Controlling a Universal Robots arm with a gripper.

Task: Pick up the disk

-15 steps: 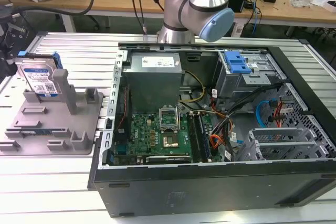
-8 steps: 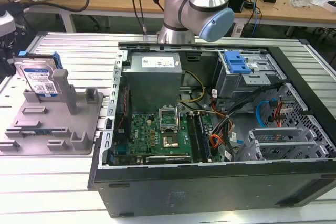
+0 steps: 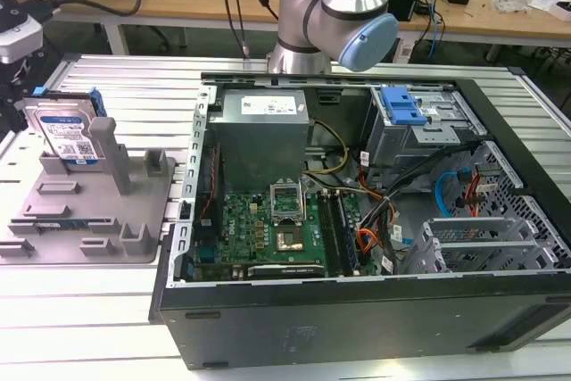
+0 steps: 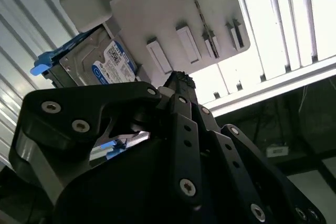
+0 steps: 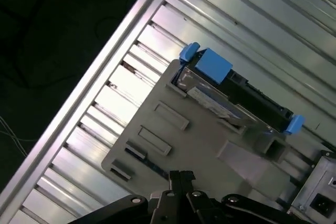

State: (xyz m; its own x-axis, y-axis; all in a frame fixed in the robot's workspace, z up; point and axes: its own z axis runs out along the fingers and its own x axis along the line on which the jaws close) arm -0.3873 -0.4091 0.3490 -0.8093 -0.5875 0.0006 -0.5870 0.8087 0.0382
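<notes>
As the disk point(image 3: 59, 134) stands edgewise, its label faces the post point(image 3: 105, 144)

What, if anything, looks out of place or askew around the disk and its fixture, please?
Nothing stands out. The disk stands on edge in the grey fixture, against its posts, with no visible damage. The claw hovers apart from it.

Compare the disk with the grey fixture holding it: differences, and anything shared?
The disk is silver metal with a blue-and-white label and blue bracket; the fixture is plain grey. The disk stands on edge; the fixture's base lies flat. The disk is smaller than the fixture. Both sit at the exterior view's left of the computer case.
</notes>
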